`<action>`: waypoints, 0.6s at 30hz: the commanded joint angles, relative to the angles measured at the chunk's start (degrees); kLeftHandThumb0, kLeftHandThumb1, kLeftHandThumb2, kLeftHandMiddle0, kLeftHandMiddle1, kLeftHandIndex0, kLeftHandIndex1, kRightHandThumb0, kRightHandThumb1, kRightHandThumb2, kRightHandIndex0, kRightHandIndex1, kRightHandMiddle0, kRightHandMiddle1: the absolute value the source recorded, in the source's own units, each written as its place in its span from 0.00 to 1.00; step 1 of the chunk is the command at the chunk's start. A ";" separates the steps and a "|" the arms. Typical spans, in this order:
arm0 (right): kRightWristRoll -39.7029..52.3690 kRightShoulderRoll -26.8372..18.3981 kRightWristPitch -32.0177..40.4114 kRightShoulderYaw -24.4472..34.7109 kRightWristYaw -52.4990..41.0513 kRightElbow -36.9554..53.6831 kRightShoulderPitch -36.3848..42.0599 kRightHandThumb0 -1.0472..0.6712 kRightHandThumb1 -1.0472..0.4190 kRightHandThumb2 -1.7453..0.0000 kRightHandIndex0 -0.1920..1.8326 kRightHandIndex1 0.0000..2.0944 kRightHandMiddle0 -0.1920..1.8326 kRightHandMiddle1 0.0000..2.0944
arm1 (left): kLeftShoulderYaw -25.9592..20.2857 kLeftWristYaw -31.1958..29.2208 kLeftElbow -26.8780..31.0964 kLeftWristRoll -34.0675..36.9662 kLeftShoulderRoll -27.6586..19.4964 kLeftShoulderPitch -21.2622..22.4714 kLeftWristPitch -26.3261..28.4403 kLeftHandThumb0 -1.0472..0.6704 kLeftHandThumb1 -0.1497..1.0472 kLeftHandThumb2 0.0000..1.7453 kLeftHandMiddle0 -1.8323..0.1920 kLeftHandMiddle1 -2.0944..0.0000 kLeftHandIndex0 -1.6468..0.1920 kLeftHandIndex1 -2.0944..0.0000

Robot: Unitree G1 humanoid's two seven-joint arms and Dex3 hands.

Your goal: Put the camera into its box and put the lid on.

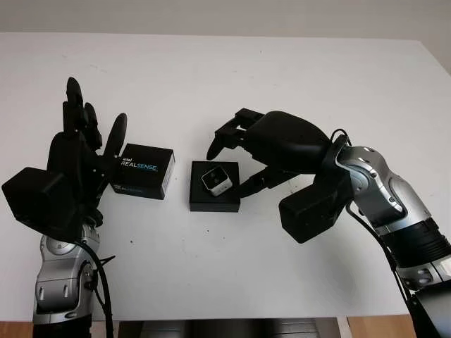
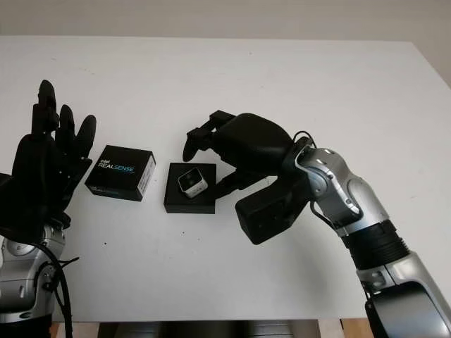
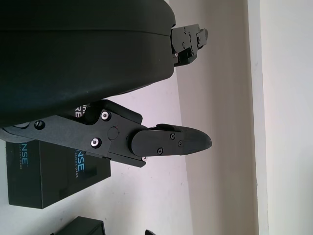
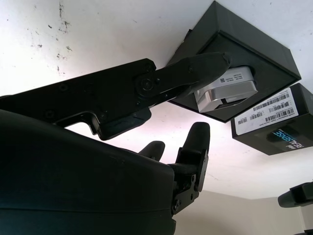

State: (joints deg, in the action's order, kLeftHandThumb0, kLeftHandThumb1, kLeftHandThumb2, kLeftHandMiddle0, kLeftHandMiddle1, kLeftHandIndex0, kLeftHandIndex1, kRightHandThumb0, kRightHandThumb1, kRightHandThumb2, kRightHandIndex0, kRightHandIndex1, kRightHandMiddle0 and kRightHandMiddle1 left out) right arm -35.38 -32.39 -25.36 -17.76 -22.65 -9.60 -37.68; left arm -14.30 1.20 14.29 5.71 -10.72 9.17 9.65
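A small silver camera point(image 1: 216, 180) sits tilted inside the open black box point(image 1: 213, 203) at the table's middle. My right hand point(image 1: 236, 158) hovers open at the box's right side, with its fingers above the far edge and its thumb beside the right wall. In the right wrist view one fingertip point(image 4: 210, 63) lies close over the camera point(image 4: 230, 90). The black lid point(image 1: 144, 171), printed REALSENSE, lies flat just left of the box. My left hand point(image 1: 88, 137) stands open and raised at the lid's left edge, not touching it.
The white table point(image 1: 232, 77) stretches wide behind the box and lid. A light wall runs along the table's far edge. The table's front edge point(image 1: 232, 318) is close under both forearms.
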 commanded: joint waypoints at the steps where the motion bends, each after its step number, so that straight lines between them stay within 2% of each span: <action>1: -0.10 0.25 -0.58 -0.50 0.55 -0.53 -0.12 0.18 0.02 0.97 0.11 0.39 0.17 0.49 | -0.22 -0.02 0.74 0.23 0.17 -0.41 -0.27 0.34 1.00 0.19 0.96 0.97 0.97 0.97; 18: 0.60 0.35 -1.43 -0.74 0.68 -1.36 0.43 0.20 0.04 0.97 0.10 0.42 0.18 0.51 | -0.25 0.03 0.90 0.41 0.43 -0.65 -0.17 0.33 1.00 0.17 0.96 0.97 0.97 0.97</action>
State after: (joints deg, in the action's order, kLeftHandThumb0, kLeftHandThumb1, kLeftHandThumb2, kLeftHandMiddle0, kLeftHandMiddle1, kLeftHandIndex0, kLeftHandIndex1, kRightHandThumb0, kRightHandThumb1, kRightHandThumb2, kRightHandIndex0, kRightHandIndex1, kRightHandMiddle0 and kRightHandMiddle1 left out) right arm -35.21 -32.27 -26.57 -18.15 -21.94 -10.78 -37.68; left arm -14.31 1.13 14.29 5.82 -10.60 9.14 9.87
